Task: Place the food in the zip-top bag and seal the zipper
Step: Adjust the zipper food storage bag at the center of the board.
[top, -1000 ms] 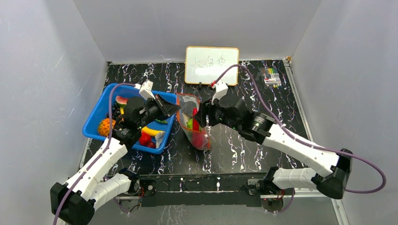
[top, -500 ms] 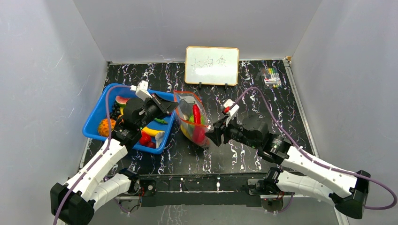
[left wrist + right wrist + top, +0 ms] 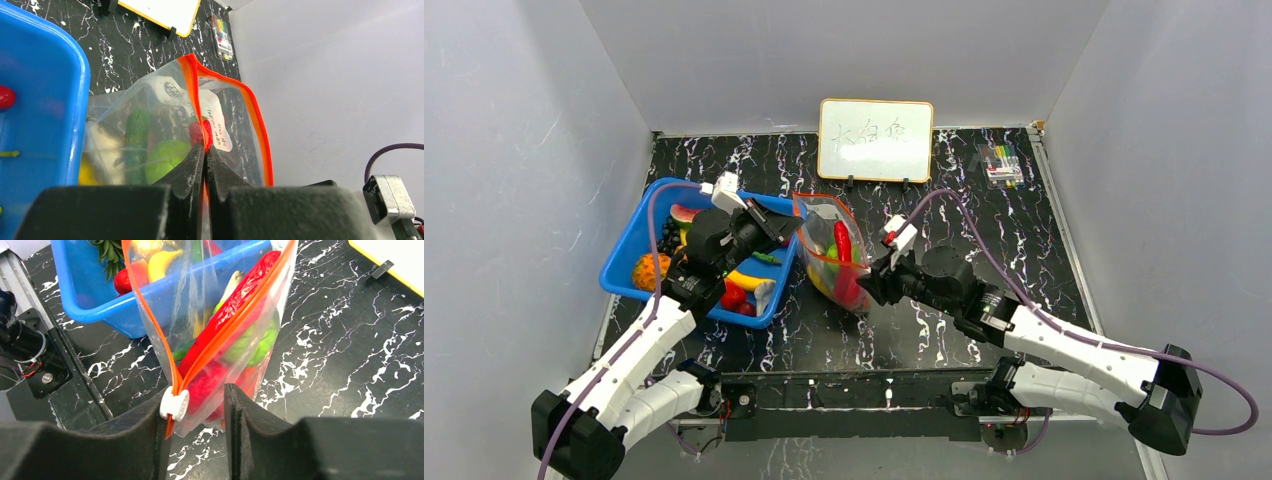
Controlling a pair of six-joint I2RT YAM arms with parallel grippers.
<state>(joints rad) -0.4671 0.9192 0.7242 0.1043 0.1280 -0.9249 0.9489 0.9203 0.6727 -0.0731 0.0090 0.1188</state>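
The zip-top bag (image 3: 829,258) stands beside the blue basket, mouth open, holding some of the food: a red chilli (image 3: 842,243), a green fruit (image 3: 167,157) and red pieces. My left gripper (image 3: 790,232) is shut on the bag's far rim at the zipper (image 3: 192,95). My right gripper (image 3: 871,284) is open at the bag's near end. In the right wrist view its fingers straddle the bag's corner, and the white slider (image 3: 174,403) rests against the left finger (image 3: 150,430). More food lies in the basket, including a banana (image 3: 746,279).
The blue basket (image 3: 629,240) stands left of the bag, against it. A whiteboard (image 3: 875,139) stands at the back centre. A small box of markers (image 3: 1000,165) lies at the back right. The black marbled table shows to the right of the bag.
My right gripper left the bag's mouth, dropped back toward the near edge, then closed in on the bag's near corner by the slider. The left gripper kept its grip.
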